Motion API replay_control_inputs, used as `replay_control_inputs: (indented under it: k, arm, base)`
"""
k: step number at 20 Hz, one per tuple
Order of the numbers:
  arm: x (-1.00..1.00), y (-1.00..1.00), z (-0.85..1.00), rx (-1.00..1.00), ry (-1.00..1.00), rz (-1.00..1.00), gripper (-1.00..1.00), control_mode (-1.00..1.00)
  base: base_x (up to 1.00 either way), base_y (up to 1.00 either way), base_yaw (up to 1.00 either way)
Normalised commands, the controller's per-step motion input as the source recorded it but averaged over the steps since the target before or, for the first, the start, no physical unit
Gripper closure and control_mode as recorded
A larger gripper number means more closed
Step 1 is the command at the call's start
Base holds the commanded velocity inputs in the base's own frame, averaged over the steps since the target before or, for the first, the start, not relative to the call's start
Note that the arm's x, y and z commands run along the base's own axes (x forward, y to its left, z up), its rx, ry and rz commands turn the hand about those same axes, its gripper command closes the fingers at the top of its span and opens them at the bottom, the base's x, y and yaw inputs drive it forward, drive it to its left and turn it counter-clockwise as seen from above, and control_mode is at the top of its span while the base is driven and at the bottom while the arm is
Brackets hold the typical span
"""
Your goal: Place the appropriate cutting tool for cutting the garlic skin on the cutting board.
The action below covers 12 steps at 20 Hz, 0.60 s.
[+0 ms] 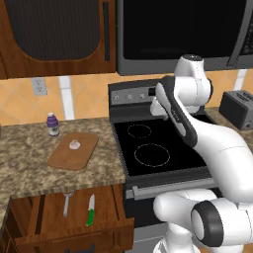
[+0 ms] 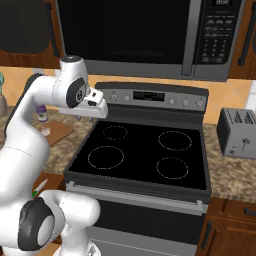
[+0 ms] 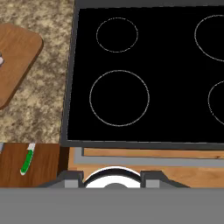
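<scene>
The cutting tool (image 1: pixel 91 210), a small knife with a green handle, lies in an open drawer (image 1: pixel 47 220) below the counter; it also appears at the lower left of the hand view (image 3: pixel 27 159). The garlic (image 1: pixel 74 144) rests on the wooden cutting board (image 1: pixel 63 158) on the counter left of the stove, and the board's corner (image 3: pixel 17 57) reaches into the hand view. My gripper (image 3: pixel 112 181) hovers high over the stove's front left, well to the right of the board and drawer. Its fingers stand apart and nothing is between them.
An all-grey forked utensil (image 1: pixel 67 202) lies beside the knife in the drawer. A small white-capped purple bottle (image 1: pixel 53 124) stands behind the board. The black stovetop (image 1: pixel 148 148) is under my arm, and a toaster (image 2: pixel 237 132) sits on the right counter. A microwave hangs overhead.
</scene>
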Motion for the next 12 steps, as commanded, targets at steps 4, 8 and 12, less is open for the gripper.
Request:
replay_control_inputs:
  k: [4, 8, 12]
  arm:
    - [-0.33, 0.04, 0.00, 0.00, -0.08, 0.00, -1.00, -1.00]
    - [-0.74, 0.99, -0.52, -0.10, -0.02, -0.06, -1.00, -1.00]
    - [-0.44, 1.00, -0.62, -0.07, 0.01, -0.11, -1.00, -1.00]
  base:
    - [0.00, 0.00, 0.00]
    - [0.00, 0.00, 0.00]
    - [0.00, 0.00, 0.00]
